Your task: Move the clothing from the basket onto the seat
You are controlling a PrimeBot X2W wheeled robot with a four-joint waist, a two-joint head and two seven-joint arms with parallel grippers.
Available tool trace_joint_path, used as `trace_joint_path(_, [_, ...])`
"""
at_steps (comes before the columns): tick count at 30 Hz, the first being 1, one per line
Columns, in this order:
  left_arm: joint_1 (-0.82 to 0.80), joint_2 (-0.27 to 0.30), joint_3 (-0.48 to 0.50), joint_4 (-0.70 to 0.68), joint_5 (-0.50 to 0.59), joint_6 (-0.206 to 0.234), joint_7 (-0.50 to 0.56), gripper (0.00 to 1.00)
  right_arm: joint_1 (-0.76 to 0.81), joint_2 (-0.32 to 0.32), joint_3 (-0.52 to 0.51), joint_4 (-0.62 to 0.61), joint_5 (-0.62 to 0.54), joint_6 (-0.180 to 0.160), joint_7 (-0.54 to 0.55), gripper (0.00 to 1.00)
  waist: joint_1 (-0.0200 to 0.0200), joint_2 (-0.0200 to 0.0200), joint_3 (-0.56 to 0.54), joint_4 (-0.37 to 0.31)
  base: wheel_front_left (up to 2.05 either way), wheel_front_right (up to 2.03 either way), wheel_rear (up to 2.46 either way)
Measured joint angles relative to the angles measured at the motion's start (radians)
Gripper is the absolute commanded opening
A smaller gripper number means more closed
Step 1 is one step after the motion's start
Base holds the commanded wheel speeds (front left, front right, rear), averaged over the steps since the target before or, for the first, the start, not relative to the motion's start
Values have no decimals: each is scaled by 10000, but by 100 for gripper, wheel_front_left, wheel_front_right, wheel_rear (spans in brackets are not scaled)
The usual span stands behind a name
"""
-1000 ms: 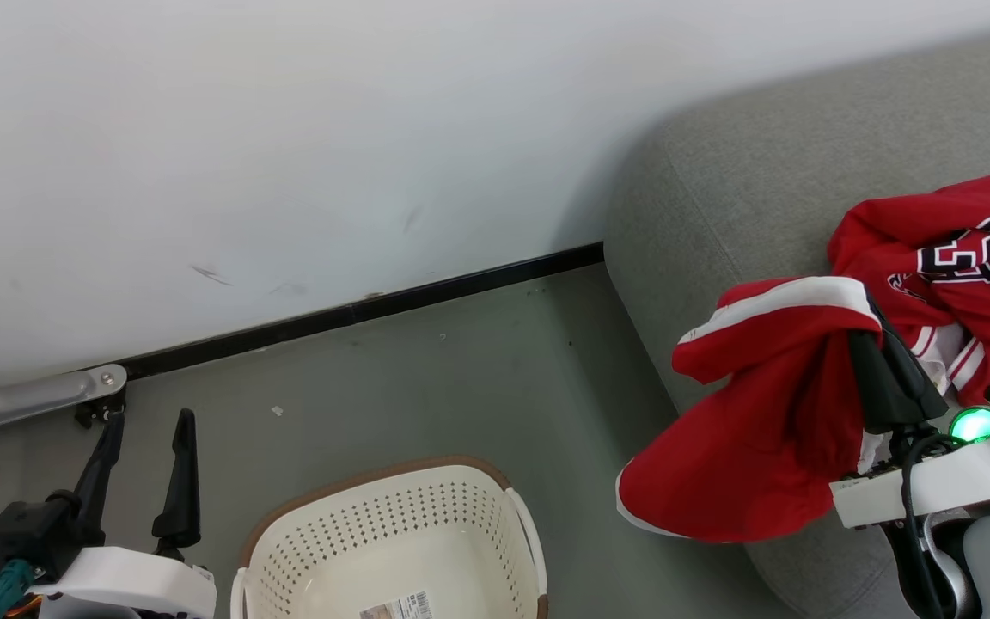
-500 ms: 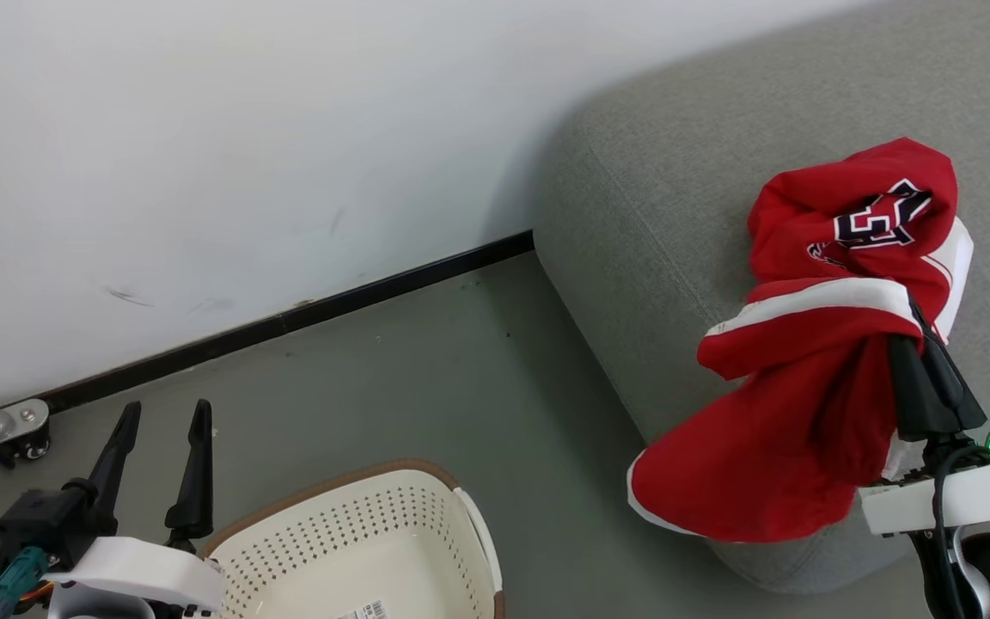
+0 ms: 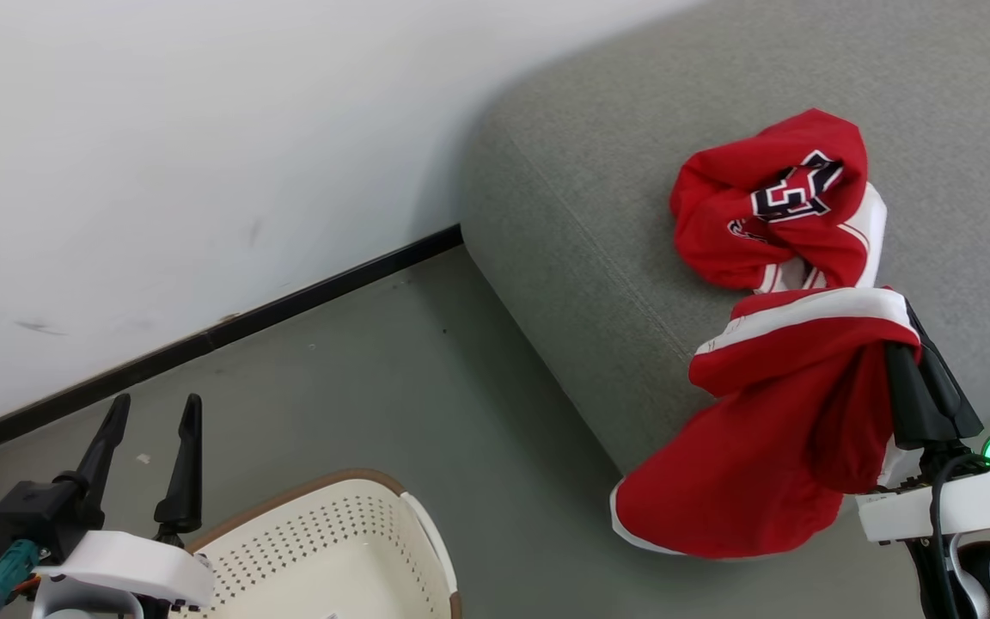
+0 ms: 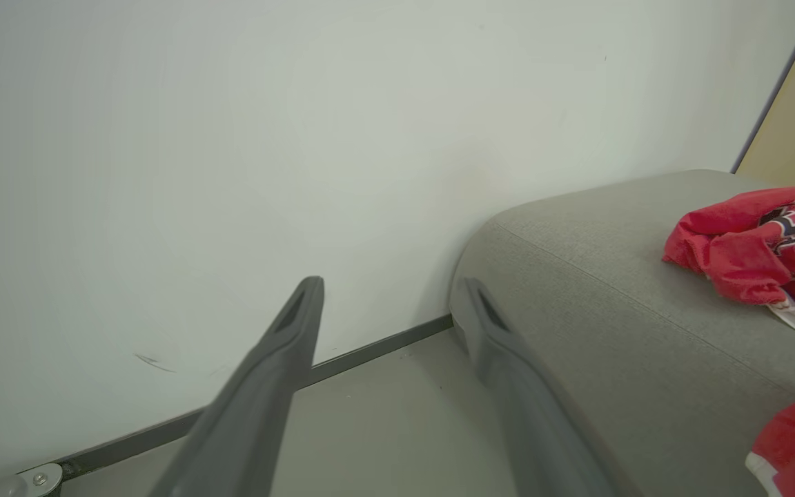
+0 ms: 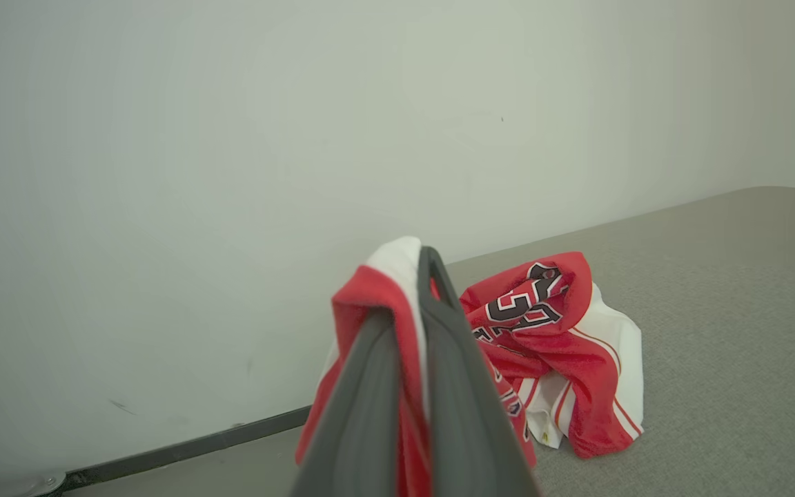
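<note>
Soft red cloth clothing point(image 3: 761, 447), matt woven grey seat point(image 3: 598, 223), smooth perforated plastic basket point(image 3: 323, 537), matt wall point(image 3: 160, 129)

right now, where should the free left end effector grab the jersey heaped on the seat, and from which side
Pinch the raised red fold at the top of the jersey, by the lettering, coming straight down from above. It lies bunched in a mound on the seat, its edges flat against the fabric, so the hump likely gives the best purchase.
</note>
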Motion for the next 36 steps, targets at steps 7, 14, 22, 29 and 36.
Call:
trace_joint_path(7, [2, 150, 96, -36, 52, 2, 0, 100, 5, 100, 4, 130, -10, 0, 0, 0, 0, 0, 175, -391, 0, 0, 0])
trace_joint_path(14, [8, 274, 115, -284, 79, 2, 0, 100, -342, -119, -130, 322, 29, 0, 0, 0, 0, 0, 505, -583, 0, 0, 0])
trace_joint_path(22, [28, 422, 113, -489, 153, 2, 31, 100, -2034, -654, -830, 357, 71, 0, 0, 0, 0, 0, 953, -636, 0, 0, 0])
trace_joint_path(29, [49, 606, 109, -823, 251, 8, 209, 100, -3791, -1369, -1511, 825, 280, 0, 29, 0, 0, 0, 1477, -595, 0, 0, 0])
trace_joint_path(36, [58, 790, 198, -1227, 326, 81, 437, 100, -5717, -2476, -1714, 1239, 90, 0, 830, 0, 0, 0, 2055, -462, 0, 0, 0])
